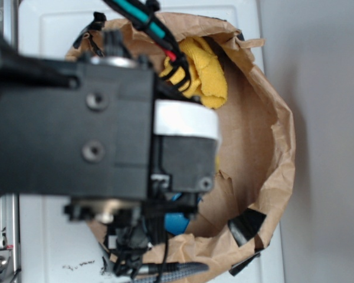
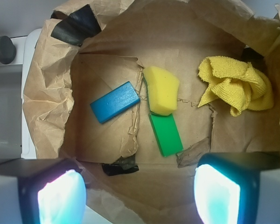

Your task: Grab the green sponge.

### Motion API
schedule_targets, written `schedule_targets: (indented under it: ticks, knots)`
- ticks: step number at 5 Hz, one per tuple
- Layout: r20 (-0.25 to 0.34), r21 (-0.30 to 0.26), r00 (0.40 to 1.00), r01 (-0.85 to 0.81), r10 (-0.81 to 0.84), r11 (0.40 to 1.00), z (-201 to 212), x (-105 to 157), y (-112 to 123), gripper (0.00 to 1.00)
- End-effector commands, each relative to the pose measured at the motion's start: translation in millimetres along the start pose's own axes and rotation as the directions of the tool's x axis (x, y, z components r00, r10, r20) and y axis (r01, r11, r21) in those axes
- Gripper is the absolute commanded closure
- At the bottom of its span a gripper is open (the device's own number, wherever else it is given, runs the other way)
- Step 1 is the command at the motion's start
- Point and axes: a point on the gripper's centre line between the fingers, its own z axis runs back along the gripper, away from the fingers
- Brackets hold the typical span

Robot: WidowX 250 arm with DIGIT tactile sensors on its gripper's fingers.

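Observation:
The green sponge (image 2: 165,134) is a flat bright-green slab lying on the floor of a brown paper bag (image 2: 46,93), just below a puffy yellow sponge (image 2: 161,89). My gripper (image 2: 139,193) is open and empty, high above the bag's near wall, with the green sponge ahead of it and slightly to the right. Its two fingers (image 2: 60,198) glow pale blue at the bottom of the wrist view. In the exterior view the black arm (image 1: 76,130) covers most of the bag (image 1: 271,147), and the green sponge is hidden.
A blue rectangular slab (image 2: 115,101) lies left of the yellow sponge; a bit of it shows in the exterior view (image 1: 176,223). A crumpled yellow cloth (image 2: 235,85) sits at the bag's right, at the top in the exterior view (image 1: 206,73). Black tape (image 2: 74,25) patches the bag's rim.

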Motion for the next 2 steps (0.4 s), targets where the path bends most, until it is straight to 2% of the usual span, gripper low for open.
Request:
schedule_targets:
  ticks: [1,2]
  knots:
    - [0.055,0.046,0.996,-0.075,0.073,0.996,-28.9,34.8,9.6,0.0]
    - [0.07,0.048,0.958,-0.28,0.277,0.959,-61.1,62.4,24.8,0.0]
